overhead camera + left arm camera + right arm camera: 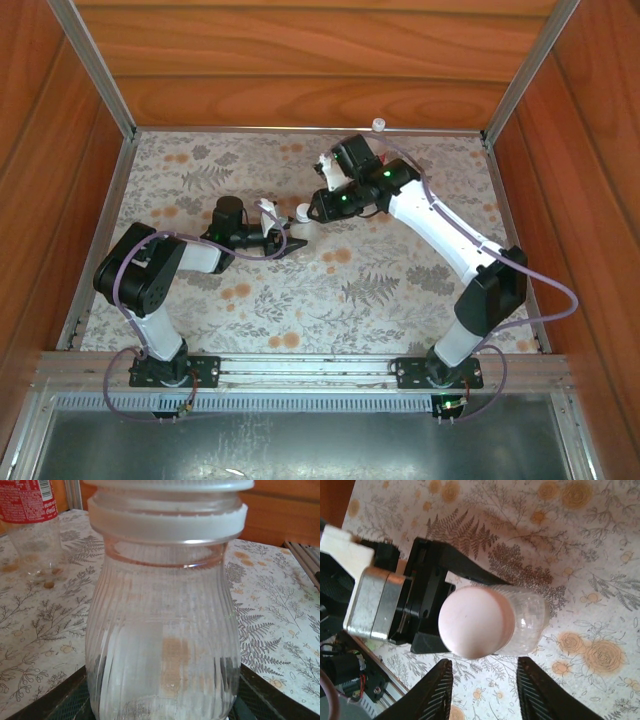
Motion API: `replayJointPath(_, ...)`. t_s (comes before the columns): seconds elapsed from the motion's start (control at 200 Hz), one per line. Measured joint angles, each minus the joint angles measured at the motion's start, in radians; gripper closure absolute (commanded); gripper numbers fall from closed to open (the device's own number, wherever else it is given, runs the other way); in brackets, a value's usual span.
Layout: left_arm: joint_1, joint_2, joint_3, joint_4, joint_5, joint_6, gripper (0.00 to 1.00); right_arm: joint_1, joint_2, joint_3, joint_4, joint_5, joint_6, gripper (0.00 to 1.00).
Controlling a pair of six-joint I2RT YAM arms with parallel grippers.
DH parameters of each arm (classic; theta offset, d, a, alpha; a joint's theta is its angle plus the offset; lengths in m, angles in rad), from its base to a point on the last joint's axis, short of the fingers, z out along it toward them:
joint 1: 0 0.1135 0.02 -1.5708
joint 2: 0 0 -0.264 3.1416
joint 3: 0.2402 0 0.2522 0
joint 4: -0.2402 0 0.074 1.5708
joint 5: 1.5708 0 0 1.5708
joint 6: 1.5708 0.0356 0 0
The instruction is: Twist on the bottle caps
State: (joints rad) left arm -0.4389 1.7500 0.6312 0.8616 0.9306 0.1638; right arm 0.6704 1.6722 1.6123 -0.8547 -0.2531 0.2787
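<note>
The cap (475,622), round and white, sits on the neck of the ribbed bottle (162,630). Whether it is threaded fully home cannot be told. In the left wrist view a band of clear neck shows between its lower edge and the white collar ring below it. The bottle is clear and is held upright above the flowered cloth (580,540), a little left of the table's middle in the top view. The left gripper (292,230) is clamped on the bottle's lower body, with one dark finger (270,697) pressed against each side of the ribbed wall. The right gripper (482,667) hangs above, pointing down at the cap. Its two ridged fingers (442,690) stand apart with a gap about as wide as the cap itself. In the right wrist view their tips lie just short of the cap's rim and touch neither cap nor bottle, so the right gripper holds nothing. Farther off on the cloth, well apart from the held bottle, stands the red-labelled bottle (30,510), upright and clear below its label; its top is cut off by the edge of the left wrist view.
</note>
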Motion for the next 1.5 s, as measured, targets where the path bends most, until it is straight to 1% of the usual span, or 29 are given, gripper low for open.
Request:
replayJointPath(0.085,0.0,0.0,0.0,0.0,0.0,0.0,0.39,-0.013,0.04,0.051,-0.002,-0.011,-0.005,0.6)
replayJointPath(0.235,0.0,0.0,0.0,0.0,0.0,0.0,0.39,-0.024,0.131,0.13,-0.011,-0.024,-0.037,0.68)
replayJointPath(0.355,0.0,0.0,0.0,0.0,0.001,-0.001,0.39,-0.024,0.15,0.141,-0.01,-0.053,-0.048,0.75)
replayJointPath(0.415,0.0,0.0,0.0,0.001,0.0,-0.001,0.4,-0.024,0.143,0.135,-0.014,-0.066,-0.052,0.77)
replayJointPath(0.545,0.005,0.0,0.0,0.0,0.003,-0.001,0.4,-0.03,0.1,0.074,0.007,-0.088,-0.048,0.8)
replayJointPath(0.69,0.009,0.0,0.0,0.0,0.002,-0.008,0.4,-0.031,0.022,-0.025,0.006,-0.125,-0.024,0.81)
replayJointPath(0.82,0.011,0.0,0.0,0.0,0.002,-0.013,0.4,-0.022,-0.039,-0.096,0.004,-0.134,-0.002,0.8)
replayJointPath(0.895,0.011,0.0,0.001,0.0,0.002,-0.015,0.4,-0.022,-0.067,-0.109,0.006,-0.124,-0.001,0.73)
replayJointPath(0.94,0.011,0.0,0.002,-0.001,0.003,-0.015,0.4,-0.024,-0.082,-0.11,0.012,-0.113,-0.007,0.66)
replayJointPath(1.045,0.004,0.0,0.002,-0.001,0.002,-0.006,0.4,-0.032,-0.109,-0.109,0.029,-0.097,-0.072,0.38)
replayJointPath(1.104,-0.001,-0.002,0.002,-0.002,-0.002,0.005,0.4,-0.037,-0.116,-0.105,0.025,-0.094,-0.153,0.24)
replayJointPath(1.129,-0.005,-0.004,0.002,-0.004,-0.004,0.01,0.4,-0.037,-0.117,-0.098,0.017,-0.093,-0.195,0.2)
replayJointPath(1.179,-0.016,-0.009,0.0,-0.01,-0.009,0.023,0.4,-0.037,-0.116,-0.076,-0.008,-0.095,-0.283,0.16)
replayJointPath(1.314,-0.038,-0.038,-0.016,-0.02,-0.014,0.062,0.41,-0.026,-0.125,-0.017,-0.092,-0.108,-0.58,0.14)
replayJointPath(1.389,-0.049,-0.058,-0.024,-0.023,-0.016,0.09,0.41,0.002,-0.133,-0.005,-0.143,-0.076,-0.739,0.12)
replayJointPath(1.499,-0.067,-0.081,-0.027,-0.026,-0.015,0.125,0.41,0.04,-0.104,0.06,-0.236,-0.036,-0.906,0.13)
